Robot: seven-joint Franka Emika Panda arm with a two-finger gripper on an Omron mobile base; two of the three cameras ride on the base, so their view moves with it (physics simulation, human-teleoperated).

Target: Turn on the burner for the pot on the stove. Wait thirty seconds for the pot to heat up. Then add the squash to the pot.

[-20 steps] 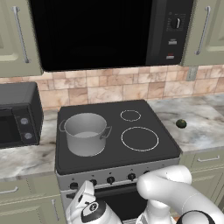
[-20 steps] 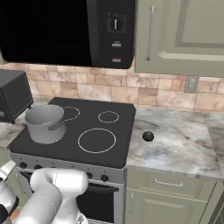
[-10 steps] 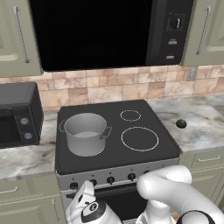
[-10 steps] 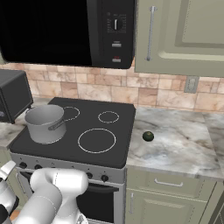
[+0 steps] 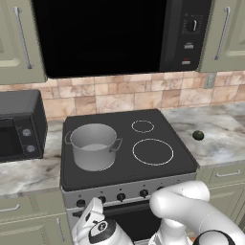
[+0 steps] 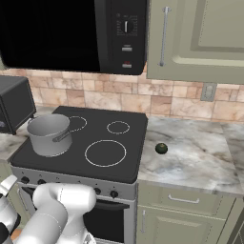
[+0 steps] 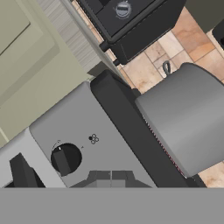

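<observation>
Gripper (image 7: 108, 176) closed, empty, at silver panel; knob (image 7: 62, 160) at 9 o'clock of fingertips: shift there and twist squarely, pot (image 7: 188, 117) untouched.

The arm (image 5: 184, 206) is folded low, elbow raised, forearm reaching down to its left. The gripper (image 5: 91, 210) points upward at the lower edge of the left base view, with both fingers closed together, holding nothing.
</observation>
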